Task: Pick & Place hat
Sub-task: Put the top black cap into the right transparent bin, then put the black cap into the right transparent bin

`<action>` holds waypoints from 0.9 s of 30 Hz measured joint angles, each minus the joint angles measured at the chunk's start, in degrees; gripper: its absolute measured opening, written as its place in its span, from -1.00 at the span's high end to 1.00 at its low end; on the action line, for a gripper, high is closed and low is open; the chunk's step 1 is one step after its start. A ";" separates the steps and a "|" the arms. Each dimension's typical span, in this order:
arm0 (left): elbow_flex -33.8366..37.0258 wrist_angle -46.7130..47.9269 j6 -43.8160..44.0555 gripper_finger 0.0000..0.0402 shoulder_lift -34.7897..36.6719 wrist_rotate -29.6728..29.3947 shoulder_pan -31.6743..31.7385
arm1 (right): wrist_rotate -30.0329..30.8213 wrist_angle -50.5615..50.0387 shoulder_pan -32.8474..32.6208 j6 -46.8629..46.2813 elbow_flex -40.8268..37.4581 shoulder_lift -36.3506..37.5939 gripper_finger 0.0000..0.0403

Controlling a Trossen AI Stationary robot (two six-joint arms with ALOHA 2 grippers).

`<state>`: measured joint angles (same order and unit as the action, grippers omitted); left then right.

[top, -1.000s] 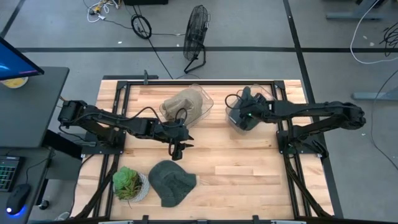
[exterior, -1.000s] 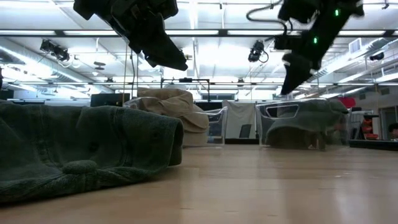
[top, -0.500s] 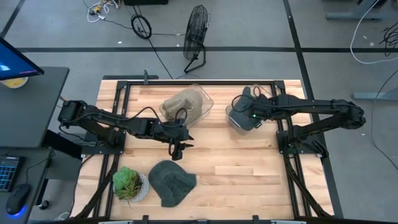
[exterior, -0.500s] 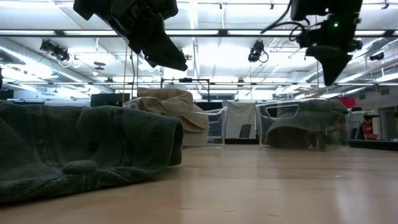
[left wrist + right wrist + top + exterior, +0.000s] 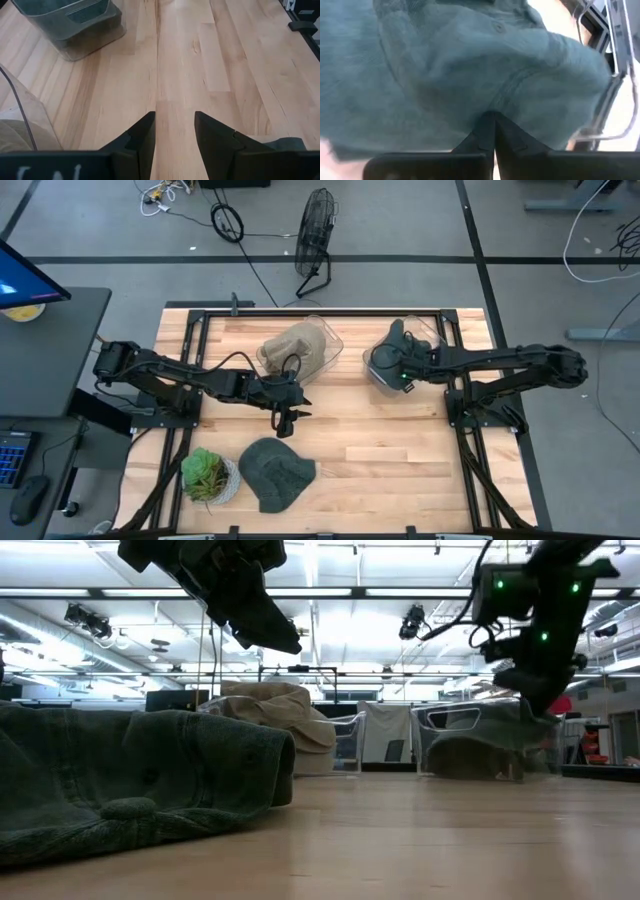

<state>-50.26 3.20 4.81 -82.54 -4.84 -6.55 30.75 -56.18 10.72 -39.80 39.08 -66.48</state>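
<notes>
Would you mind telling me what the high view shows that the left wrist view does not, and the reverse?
Only the high view shows the potted succulent and the right gripper over the grey hat. Only the left wrist view shows up close the left gripper open above bare wood. Both show the clear bin that holds the grey hat.

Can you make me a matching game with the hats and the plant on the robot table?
Things:
1. tan hat
2. dark green hat
3. grey-green hat
4. plant

Places:
A. under the right pincer
B. bare wood, beside the plant
C. clear bin behind the left pincer
D. front left corner

Pairs: 1-C, 2-B, 3-A, 4-D
</notes>
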 joint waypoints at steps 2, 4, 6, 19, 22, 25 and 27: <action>0.00 0.01 -0.10 0.30 0.00 0.00 0.00 | 0.66 4.30 1.37 2.03 -1.64 0.04 0.98; 0.00 0.01 -0.08 0.30 0.00 0.02 0.00 | 0.25 8.49 2.80 3.70 -3.41 0.04 0.99; 0.00 0.00 -0.08 0.30 0.00 0.00 0.00 | -1.26 12.17 4.22 4.26 -4.99 0.18 0.99; 0.00 -0.01 0.08 0.30 0.00 0.00 0.00 | -5.28 5.46 5.49 12.00 3.19 0.69 0.99; 0.00 -0.06 0.26 0.30 0.00 0.00 0.00 | -5.28 -1.73 4.58 12.03 9.19 0.70 0.99; 0.00 -0.38 0.57 0.30 0.13 0.02 -0.03 | -4.90 -5.45 2.89 11.72 15.08 0.79 0.99; -0.08 -0.30 0.58 0.30 0.48 0.02 -0.33 | -4.90 -5.02 1.00 11.64 18.01 0.76 0.99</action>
<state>-50.34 2.91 5.40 -82.06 -4.82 -6.88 25.84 -61.20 11.72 -28.16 57.09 -65.71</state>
